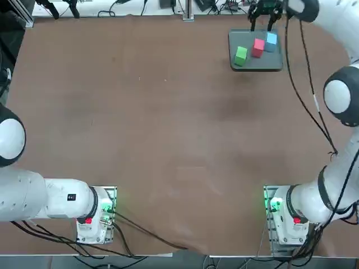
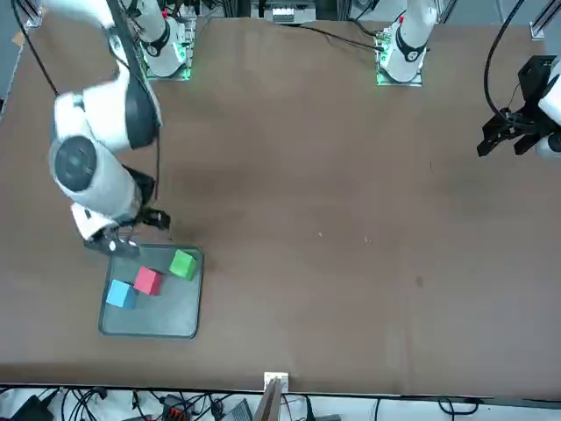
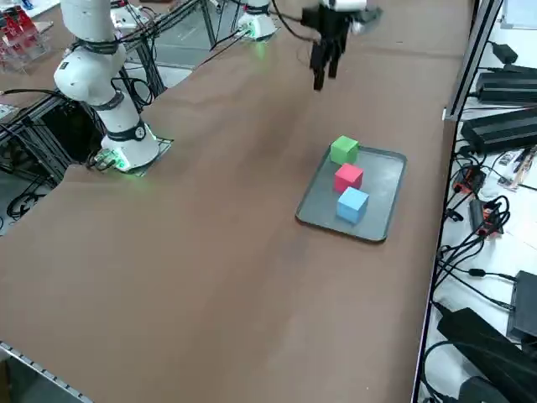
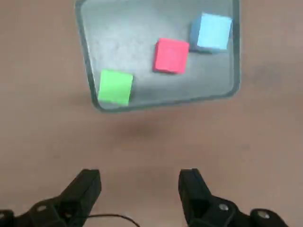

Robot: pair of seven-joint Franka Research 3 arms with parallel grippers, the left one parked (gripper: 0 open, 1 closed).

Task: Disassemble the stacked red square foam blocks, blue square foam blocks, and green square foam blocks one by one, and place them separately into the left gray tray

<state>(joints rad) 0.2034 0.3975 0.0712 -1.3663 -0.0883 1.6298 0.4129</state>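
- Top view: green block [image 1: 240, 55], red block [image 1: 258, 47] and blue block [image 1: 271, 40] lying apart in a diagonal row inside the gray tray [image 1: 256, 66] at the far right of the counter [image 1: 157, 123]; no stack left; right tool [image 1: 265, 22] just beyond the tray's far edge
- Front view: same three cubes spread in the tray [image 2: 162, 320], none touching; arm raised beside it
- Right side view: tool [image 3: 324, 71] hanging high, well clear of the tray [image 3: 379, 197], holding nothing
- Right wrist view: fingers [image 4: 83, 188] spread wide and empty over bare counter, tray [image 4: 156, 101] ahead
- Judgement: placing looks complete, retreat step in hand; next move calls only for pulling away without grazing the tray
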